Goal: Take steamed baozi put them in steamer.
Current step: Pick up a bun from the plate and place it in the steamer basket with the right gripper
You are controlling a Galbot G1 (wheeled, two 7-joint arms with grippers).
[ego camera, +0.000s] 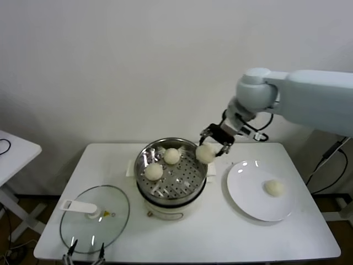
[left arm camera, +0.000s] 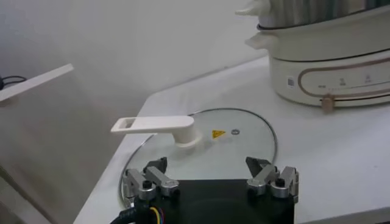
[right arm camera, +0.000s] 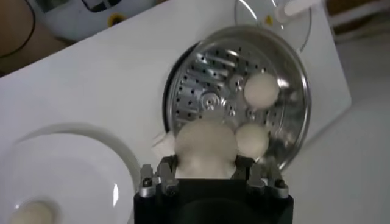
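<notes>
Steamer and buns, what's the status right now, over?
Right end effector shut on a bun at the steamer rim. Two buns inside, one on the plate. Left end effector open, idle above the glass lid. Nothing blocking.

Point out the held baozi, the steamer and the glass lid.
held baozi (ego camera: 205, 153), head view, middle of the bun.
steamer (ego camera: 177, 185), head view, bare perforated floor.
glass lid (ego camera: 113, 207), head view, bare glass beside the handle.

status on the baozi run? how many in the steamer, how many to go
Done: two baozi sit on the perforated floor of the steamer. In hand: the right gripper is shut on a third baozi, held over the steamer's right rim, not yet released. Left: one baozi on the white plate. The left gripper hangs open over the glass lid at the table's front left.
</notes>
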